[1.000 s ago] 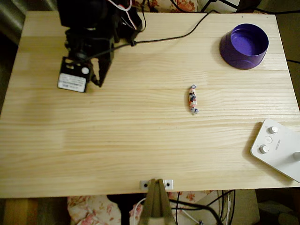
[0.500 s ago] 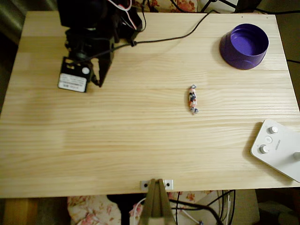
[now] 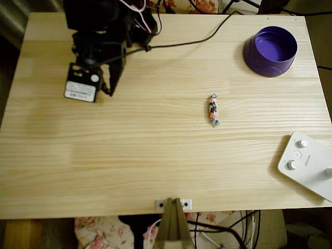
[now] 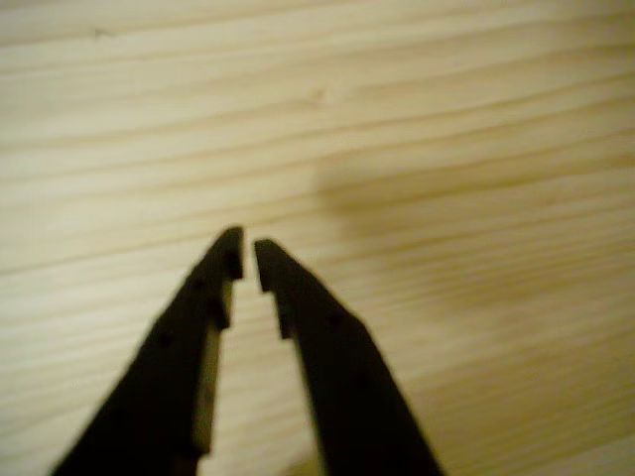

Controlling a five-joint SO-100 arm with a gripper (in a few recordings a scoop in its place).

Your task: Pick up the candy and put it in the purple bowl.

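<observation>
The candy, a small white wrapped sweet with red and dark marks, lies lengthwise near the middle of the wooden table. The purple bowl stands empty at the table's far right corner. My black gripper hovers over the far left part of the table, well left of the candy. In the wrist view the gripper has its two black fingers nearly touching at the tips, with nothing between them and only bare wood grain below.
A white device with knobs lies at the near right corner. A black cable runs across the far edge from the arm. A small metal bracket sits at the near edge.
</observation>
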